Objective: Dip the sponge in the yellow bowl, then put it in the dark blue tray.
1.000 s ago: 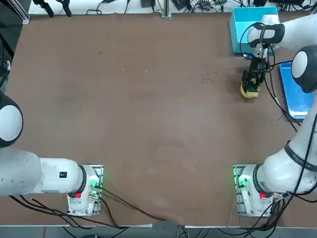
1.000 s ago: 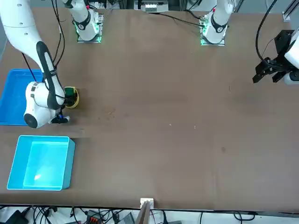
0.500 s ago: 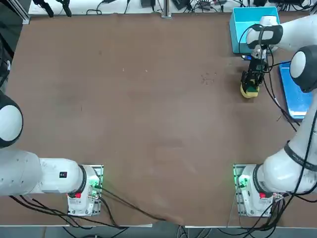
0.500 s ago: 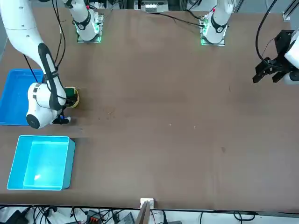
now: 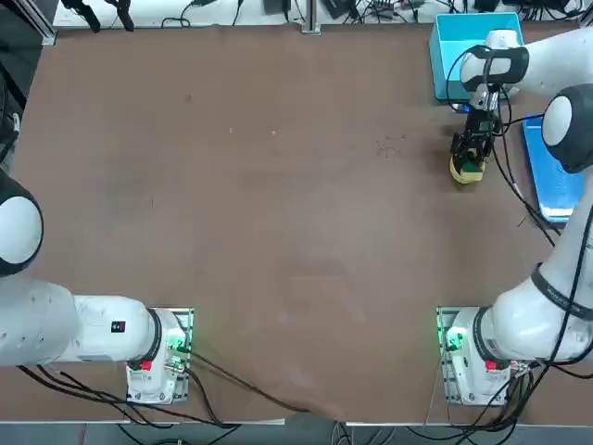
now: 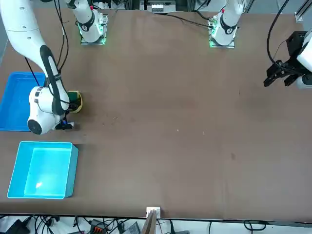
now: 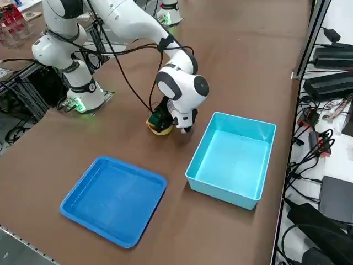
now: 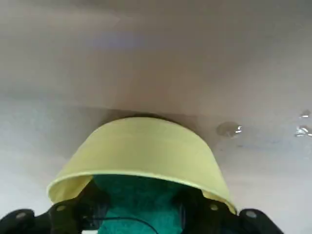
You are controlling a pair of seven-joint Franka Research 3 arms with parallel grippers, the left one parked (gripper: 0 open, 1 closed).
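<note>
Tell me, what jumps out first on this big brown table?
The white right arm reaches to the table's far right corner, its right gripper holding the green sponge down inside the yellow bowl. Close by sit a dark blue tray and a deeper cyan box, both bare inside.

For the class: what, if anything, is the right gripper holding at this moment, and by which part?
The right gripper holds the sponge, one finger on each of its opposite sides, its green face showing between them inside the yellow bowl.

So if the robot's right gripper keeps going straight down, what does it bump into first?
Probably the yellow bowl. The right gripper is shut on the sponge, already inside the bowl, so the sponge would press into the bowl's bottom first. How deep it sits can't be seen.
</note>
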